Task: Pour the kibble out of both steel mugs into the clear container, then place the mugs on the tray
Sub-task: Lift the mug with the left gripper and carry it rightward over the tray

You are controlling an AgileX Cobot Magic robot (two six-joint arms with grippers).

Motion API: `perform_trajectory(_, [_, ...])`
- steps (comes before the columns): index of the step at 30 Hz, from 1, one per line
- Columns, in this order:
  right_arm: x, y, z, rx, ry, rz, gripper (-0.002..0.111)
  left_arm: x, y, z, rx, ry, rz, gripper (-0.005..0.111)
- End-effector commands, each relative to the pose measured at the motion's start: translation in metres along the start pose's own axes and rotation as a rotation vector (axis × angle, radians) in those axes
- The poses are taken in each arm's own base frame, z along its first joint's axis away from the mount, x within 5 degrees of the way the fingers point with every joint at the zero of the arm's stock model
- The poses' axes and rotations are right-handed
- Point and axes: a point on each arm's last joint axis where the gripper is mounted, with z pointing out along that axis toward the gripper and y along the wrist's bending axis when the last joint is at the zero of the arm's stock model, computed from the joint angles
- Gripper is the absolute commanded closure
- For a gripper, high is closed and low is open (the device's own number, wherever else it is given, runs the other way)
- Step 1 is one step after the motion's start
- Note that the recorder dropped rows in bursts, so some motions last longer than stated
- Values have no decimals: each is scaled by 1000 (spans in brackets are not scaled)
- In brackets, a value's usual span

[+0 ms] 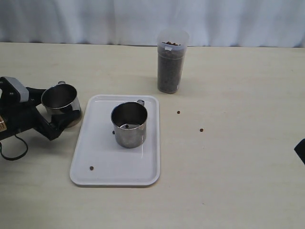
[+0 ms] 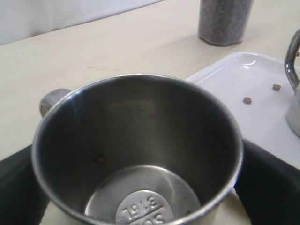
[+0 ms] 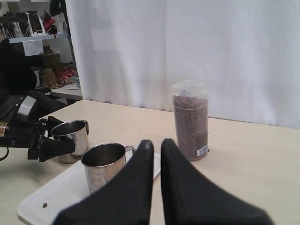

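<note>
One steel mug (image 1: 59,98) stands just left of the tray (image 1: 143,174), empty but for a pellet or two. My left gripper (image 1: 59,113) is open, its fingers on either side of this mug (image 2: 136,140), with a sliver of table showing between mug and finger. The other steel mug (image 1: 129,125) stands upright on the tray. The clear container (image 1: 170,62) stands behind the tray, nearly full of kibble (image 1: 169,71). My right gripper (image 3: 157,143) is shut on nothing, well back from the mugs; only a dark corner of that arm (image 1: 300,151) shows in the exterior view.
Loose pellets lie on the tray (image 1: 91,168) and on the table right of it (image 1: 178,112), (image 1: 201,130). A white curtain (image 1: 143,19) closes off the table's far edge. A black cable (image 1: 12,151) loops beside the left arm.
</note>
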Motion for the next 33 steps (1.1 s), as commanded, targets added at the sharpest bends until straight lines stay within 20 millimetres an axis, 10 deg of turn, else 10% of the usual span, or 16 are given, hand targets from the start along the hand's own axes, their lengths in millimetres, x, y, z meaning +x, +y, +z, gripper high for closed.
perform_trajectory(1, [2,0,0,-3,4,-3,103,-2,1,2,-9,-16,-5,58])
perform_trajectory(6, [2,0,0,-3,4,-3,103,-2,0,2,-3,-18,4,107])
perform_trajectory(20, [2,0,0,-3,4,-3,103,-38,-6,-7,100,-74,73,107])
perform_trajectory(33, [2,0,0,-3,4,-3,103,-58,-37,39,96,-79,139,107])
